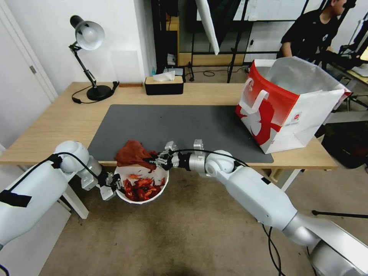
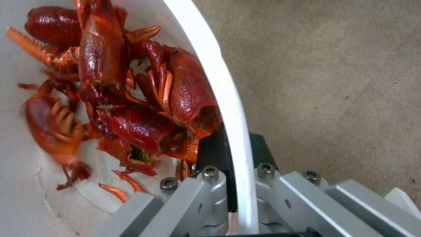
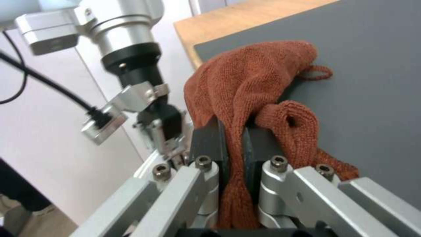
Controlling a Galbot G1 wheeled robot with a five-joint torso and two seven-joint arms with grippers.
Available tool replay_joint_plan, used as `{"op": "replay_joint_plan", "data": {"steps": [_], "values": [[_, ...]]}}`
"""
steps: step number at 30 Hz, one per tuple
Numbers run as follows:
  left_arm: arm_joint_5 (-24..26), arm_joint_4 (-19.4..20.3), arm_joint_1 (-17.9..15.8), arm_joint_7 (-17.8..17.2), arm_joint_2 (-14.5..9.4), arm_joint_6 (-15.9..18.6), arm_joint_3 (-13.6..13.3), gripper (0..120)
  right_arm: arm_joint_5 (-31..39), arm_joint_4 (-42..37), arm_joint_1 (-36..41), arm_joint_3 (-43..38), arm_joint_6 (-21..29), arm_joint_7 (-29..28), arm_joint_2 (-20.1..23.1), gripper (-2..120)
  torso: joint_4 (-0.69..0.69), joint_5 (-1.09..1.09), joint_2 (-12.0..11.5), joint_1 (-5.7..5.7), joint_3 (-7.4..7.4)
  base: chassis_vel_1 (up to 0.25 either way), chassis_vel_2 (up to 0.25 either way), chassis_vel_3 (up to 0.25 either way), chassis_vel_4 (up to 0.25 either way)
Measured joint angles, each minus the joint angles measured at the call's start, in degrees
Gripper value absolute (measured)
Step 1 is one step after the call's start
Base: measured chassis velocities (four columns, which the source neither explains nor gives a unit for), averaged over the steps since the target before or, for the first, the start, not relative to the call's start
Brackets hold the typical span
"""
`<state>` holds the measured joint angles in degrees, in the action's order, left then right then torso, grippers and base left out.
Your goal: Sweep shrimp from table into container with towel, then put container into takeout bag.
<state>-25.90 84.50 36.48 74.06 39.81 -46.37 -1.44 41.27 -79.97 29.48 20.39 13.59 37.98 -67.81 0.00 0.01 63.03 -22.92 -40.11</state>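
Observation:
The white container (image 1: 159, 191) hangs just below the table's (image 1: 57, 119) front edge, full of red shrimp (image 1: 142, 188). My left gripper (image 1: 115, 185) is shut on the container's rim (image 2: 232, 108); the left wrist view has one pad inside, one outside, and shrimp (image 2: 131, 98) piled against the wall. At the mat's front edge lies the rust-red towel (image 1: 132, 152), pinched by my shut right gripper (image 1: 155, 160). In the right wrist view the towel (image 3: 245, 85) runs between the black pads. At the table's right end stands the open red and white takeout bag (image 1: 285, 111).
A dark grey mat (image 1: 184, 126) covers the table's middle. At the back stand a desk lamp (image 1: 90, 57) and a black tissue box (image 1: 164, 85). A person sits behind the bag. Bare floor lies under the container.

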Motion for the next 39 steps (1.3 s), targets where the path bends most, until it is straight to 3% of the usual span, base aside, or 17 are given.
{"op": "replay_joint_plan", "data": {"steps": [20, 26, 33, 37, 39], "values": [[0.1, 0.6, 1.0, 0.0, -0.6, 0.1, 0.7, 0, 1.8, -7.1, 3.7, -1.3, 0.6, -0.7, 2.5, 4, 0.00, -0.01, 0.0, 0.00, 0.00, 0.000, 0.000, 0.000, 0.000], [0.1, 0.9, 1.5, 0.0, -0.7, 0.2, 0.9, 0, 5.1, -9.9, 4.8, -4.1, 0.9, -1.8, 3.0, 4, 0.00, -0.01, 0.0, 0.00, 0.00, 0.000, 0.000, 0.000, 0.000], [0.0, 1.2, 1.7, 0.0, -0.7, 0.3, 0.9, 0, 16.5, -13.2, 5.5, -9.0, 1.4, -9.2, 2.6, 4, 0.00, -0.01, 0.0, 0.00, 0.00, 0.000, 0.000, 0.000, 0.000], [0.0, 1.8, 2.2, -0.1, -0.6, 0.6, 0.9, 0, 20.1, -16.7, 5.6, -13.7, 0.5, -22.8, 2.3, 4, 0.01, 0.00, 0.0, 0.00, 0.00, 0.000, 0.000, 0.000, 0.000], [0.0, 1.8, 2.2, -0.1, -0.6, 0.6, 0.9, 0, 19.9, -16.9, 5.7, -14.0, 0.6, -23.5, 2.3, 4, 0.01, 0.00, 0.0, 0.00, 0.00, 0.000, 0.000, 0.000, 0.000]]}}
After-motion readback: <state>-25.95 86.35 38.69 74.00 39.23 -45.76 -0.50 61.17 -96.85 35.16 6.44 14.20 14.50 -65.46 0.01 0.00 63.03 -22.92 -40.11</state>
